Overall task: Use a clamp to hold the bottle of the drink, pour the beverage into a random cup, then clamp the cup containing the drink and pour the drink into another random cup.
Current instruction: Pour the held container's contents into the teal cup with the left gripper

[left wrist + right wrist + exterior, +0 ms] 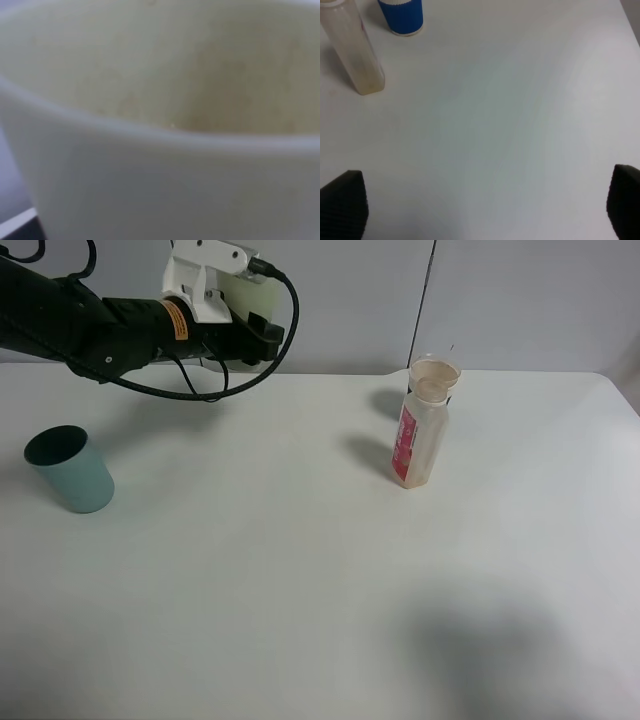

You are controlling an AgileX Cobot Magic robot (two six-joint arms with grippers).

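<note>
Now, left fingers (268,336) clasp the smooth pale yellow-green tumbler (243,292); ribbed right fingers (342,206) stand apart.

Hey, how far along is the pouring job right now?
Done: the bottle stands released on the table, looking nearly empty. In hand: the left gripper holds the yellow-green cup raised. Left: pouring it into the teal cup.

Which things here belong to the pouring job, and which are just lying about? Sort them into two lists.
Job in hand:
- left gripper, shut on the yellow-green cup
- teal cup, standing alone on the table
- drink bottle, upright and uncapped

Lying about:
- blue cup with white rim, next to the bottle
</note>
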